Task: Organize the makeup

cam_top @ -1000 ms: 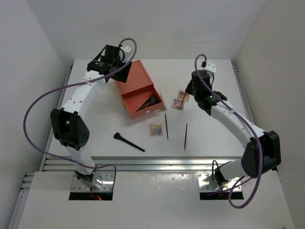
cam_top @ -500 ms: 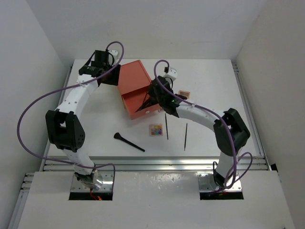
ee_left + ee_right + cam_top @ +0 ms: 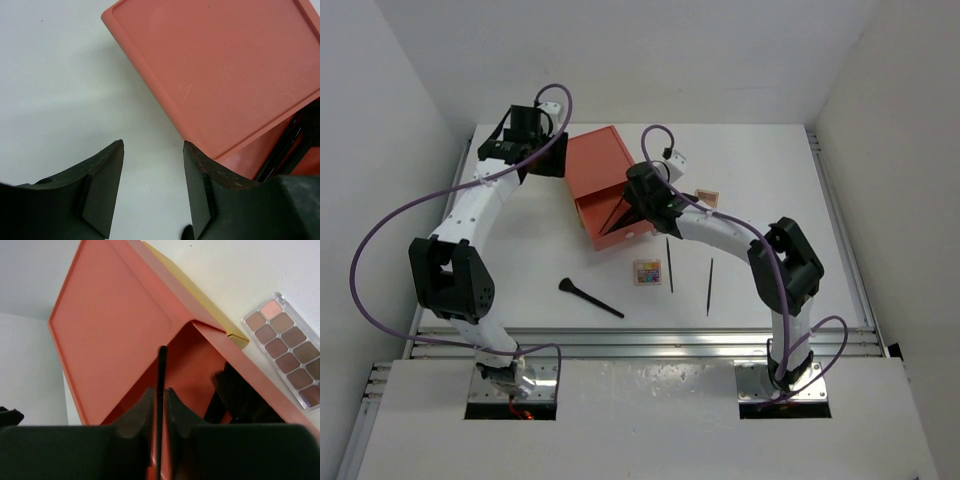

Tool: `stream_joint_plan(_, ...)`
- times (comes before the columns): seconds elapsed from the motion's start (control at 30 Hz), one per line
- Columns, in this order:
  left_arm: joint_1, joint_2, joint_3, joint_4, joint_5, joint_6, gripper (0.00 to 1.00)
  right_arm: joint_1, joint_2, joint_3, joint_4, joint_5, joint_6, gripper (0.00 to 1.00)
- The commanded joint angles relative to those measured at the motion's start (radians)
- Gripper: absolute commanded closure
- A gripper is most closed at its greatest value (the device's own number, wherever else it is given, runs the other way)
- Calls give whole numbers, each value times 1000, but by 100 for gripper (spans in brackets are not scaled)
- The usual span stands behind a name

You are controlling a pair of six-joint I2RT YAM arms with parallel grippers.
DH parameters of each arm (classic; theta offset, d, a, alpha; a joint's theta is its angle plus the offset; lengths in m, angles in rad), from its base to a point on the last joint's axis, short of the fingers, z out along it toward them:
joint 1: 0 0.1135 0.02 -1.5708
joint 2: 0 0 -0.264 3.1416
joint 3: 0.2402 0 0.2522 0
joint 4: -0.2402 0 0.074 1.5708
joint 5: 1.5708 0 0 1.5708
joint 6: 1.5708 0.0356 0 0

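Makeup pencil stick [image 3: 161, 365] sits in the right end effector [image 3: 159, 390]. Jaws are pinched nearly closed on it, tip aimed into the open compartment of the orange box [image 3: 115, 325], next to the brushes [image 3: 237, 395] lying inside. There's a thin sliver of gap each side of the stick, so grip looks light imo. Left end effector [image 3: 152, 145] is open w/ nothing in it, hovering over bare tabletop [image 3: 60, 75] just beside the box's left edge, not touching.

Step in hand, my read: drop the stick in w/ the brushes. To do it well:
- get the tip low and inside the walls before release
- line it up along the brushes so it lies flat, not propped on the rim
- open only a little, then lift straight out so the fingers don't drag it back

Views:
- Overhead alone shows what's left out on the tabletop: loose brush [image 3: 590, 298], small multicolour palette [image 3: 647, 272] w/ a thin stick [image 3: 669, 262] just beside it, second thin stick [image 3: 709, 287] further right. But the wrist hides the right jaws there.
- Right wrist cam gives the jaws, the held stick, the yellow drawer edge [image 3: 200, 305] and the brown palette [image 3: 285, 347] close up.
- Left wrist cam is the only one showing the left jaw gap.
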Motion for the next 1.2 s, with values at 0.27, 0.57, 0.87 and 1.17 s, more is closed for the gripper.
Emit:
stream_joint_plan(0.27,18,-43,-1,31,25,-15,43,19,-57,84,45,-149,-333,35)
stream_joint_plan(0.57,18,-25,8,41,74,7,43,17,-404,-144,-327,-88,-874,20)
stream_joint_plan(0.87,18,15,46,94,126,37,43,-157,-470,-362,-608,-161,-756,20)
stream_joint_plan(1.17,9,4,14,94,135,28,43,-220,-263,-393,-634,-368,-702,28)
